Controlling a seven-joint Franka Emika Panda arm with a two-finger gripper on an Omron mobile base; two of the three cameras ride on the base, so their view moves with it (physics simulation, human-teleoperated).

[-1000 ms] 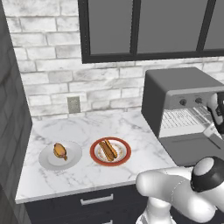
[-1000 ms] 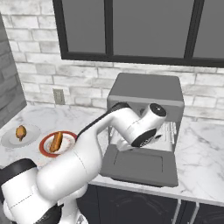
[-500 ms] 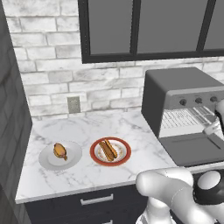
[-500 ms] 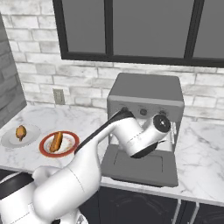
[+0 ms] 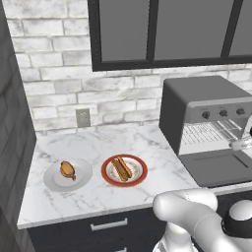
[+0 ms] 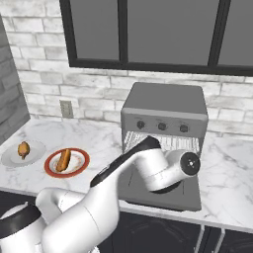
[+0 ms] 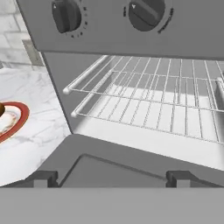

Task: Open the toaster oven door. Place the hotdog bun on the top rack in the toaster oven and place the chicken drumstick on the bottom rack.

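Toaster oven door (image 5: 216,167) is down, end effector released and empty; grabbing the chicken drumstick (image 5: 67,170) instead of the hotdog bun (image 5: 121,168) would put it on the wrong rack.

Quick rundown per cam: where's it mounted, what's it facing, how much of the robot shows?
Left base view: behind the arm, left; faces counter and toaster oven; white arm lower right.
Right base view: behind, right; faces the toaster oven front; arm crosses from lower left.
Hand view: on the hand, close, looking into the cavity at the top rack over the lowered toaster oven door.
Shared by both base views: hotdog bun, chicken drumstick.
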